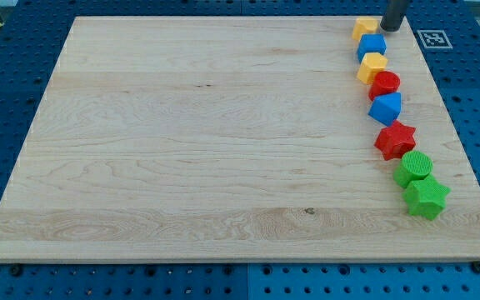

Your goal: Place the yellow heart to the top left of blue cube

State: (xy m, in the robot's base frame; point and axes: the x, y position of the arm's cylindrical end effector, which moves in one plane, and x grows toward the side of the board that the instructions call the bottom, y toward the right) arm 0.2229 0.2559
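Here the rod's tip (392, 28) holds nothing, having no jaws, and stands at the board's top right, just right of the yellow heart (364, 28), seemingly ready to nudge it leftward; the blue cube (372, 45) touches the heart below-left of the tip, and a yellow block (372, 66), red cylinder (384, 84) and more blocks crowd on down the line

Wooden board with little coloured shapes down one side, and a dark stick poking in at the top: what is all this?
One camera looks down on a wooden board. The stick is a robot arm's rod; it holds nothing, only pushes. My tip sits at the view's top right, just right of a yellow block. Below run a blue cube, a yellow block, a red block, a blue block, a red star, and two green blocks.
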